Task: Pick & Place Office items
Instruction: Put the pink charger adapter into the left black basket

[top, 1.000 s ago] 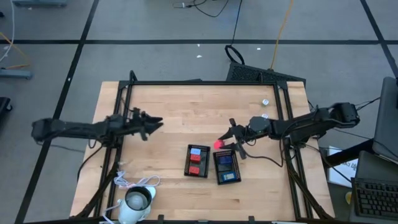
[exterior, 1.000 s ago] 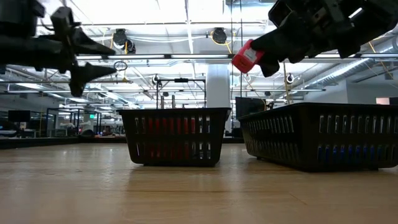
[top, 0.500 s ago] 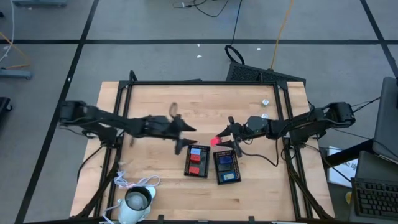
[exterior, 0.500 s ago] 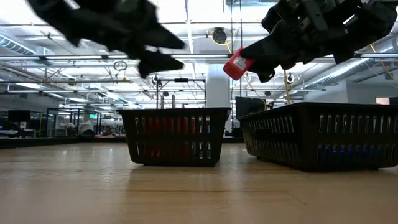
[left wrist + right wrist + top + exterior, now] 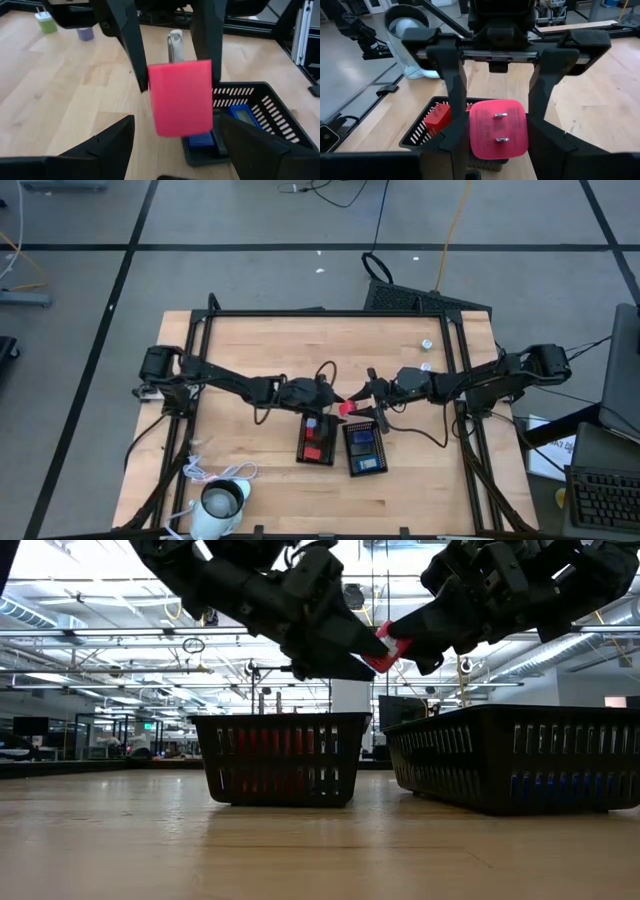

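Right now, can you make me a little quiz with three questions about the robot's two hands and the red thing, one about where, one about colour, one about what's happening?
1. Where is the red plug block?
A. Lying in the left tray
B. In the air between the two hands, above the trays
C. On the floor

2. What colour are most pieces in the left tray?
A. Red
B. Green
C. Yellow

3. What is the left hand doing?
A. Shut on a blue block
B. Parked by the white cup
C. Open, with its fingers on either side of the red plug block

Answers:
1 B: the low view shows it up above the tray rims, in the right hand.
2 A: the high view shows red pieces there.
3 C: the left wrist view shows its fingers apart, with the block between them.
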Motion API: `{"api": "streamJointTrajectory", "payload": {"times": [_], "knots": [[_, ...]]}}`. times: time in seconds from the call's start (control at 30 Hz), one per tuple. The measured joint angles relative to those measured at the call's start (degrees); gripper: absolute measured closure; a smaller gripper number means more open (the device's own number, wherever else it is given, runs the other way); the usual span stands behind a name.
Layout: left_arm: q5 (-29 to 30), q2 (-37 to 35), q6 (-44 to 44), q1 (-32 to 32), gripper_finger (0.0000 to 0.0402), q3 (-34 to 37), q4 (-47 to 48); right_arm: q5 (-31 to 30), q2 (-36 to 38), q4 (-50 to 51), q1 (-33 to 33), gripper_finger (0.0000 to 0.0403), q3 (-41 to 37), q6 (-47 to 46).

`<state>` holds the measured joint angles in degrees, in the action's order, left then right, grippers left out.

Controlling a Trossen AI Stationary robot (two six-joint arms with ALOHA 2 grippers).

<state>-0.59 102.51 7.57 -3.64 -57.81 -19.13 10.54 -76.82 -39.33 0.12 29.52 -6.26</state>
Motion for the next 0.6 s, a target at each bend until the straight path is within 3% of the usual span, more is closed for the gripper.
{"api": "streamJointTrajectory", "payload": {"times": [0.43, 0.6], "knots": [[2.03, 3.33, -0.42, 1.37, 0.0110, -3.71, -0.70, -0.08, 0.00, 0.17, -0.04, 0.0251, -0.01, -0.09], [1.67, 3.33, -1.78, 1.45, 0.0154, -3.71, -2.17, -0.19, 0.02, 0.13, -0.04, 0.0252, 0.00, -0.09]]}}
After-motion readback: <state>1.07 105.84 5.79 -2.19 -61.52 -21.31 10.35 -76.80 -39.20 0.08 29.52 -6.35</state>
